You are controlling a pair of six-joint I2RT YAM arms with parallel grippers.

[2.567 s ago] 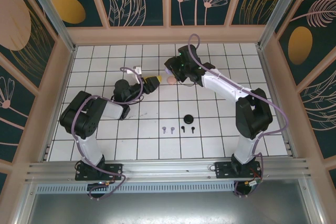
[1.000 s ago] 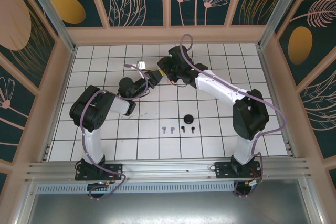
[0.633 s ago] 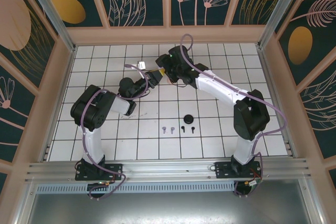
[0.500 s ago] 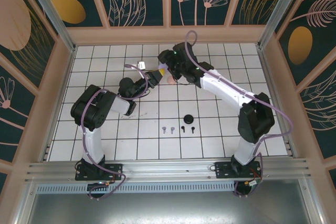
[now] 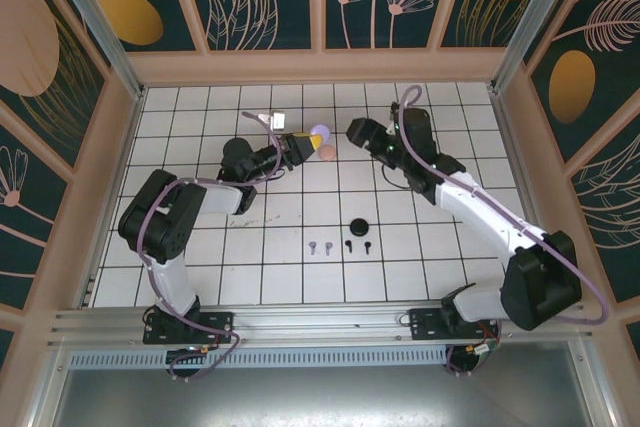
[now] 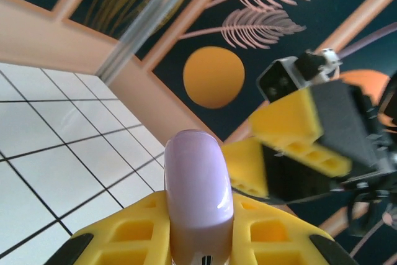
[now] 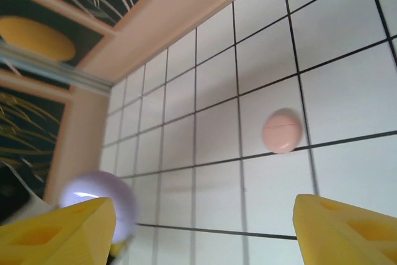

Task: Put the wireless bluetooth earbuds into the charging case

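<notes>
**Top view.** Illumination is bright and even, coming from overhead. The white surface point(image 5: 300, 217) shows no glare. Shadows under both arms are short and soft. Frame posts lean outward toward the picture corners, which indicates wide-angle distortion.

**Left wrist view.** The lilac case point(image 6: 197, 197) in the left gripper point(image 6: 198, 228) carries a broad white highlight along one flank. The gripper fingers, nearest the lens, are soft. The right gripper point(image 6: 268, 144) beyond the case is mildly blurred.

**Right wrist view.** The right gripper's fingers are out of focus. The pink case point(image 7: 282, 130) ahead of the gripper is moderately sharp, with a faint shadow. The lilac case beside one finger is blurred and washed out.
</notes>
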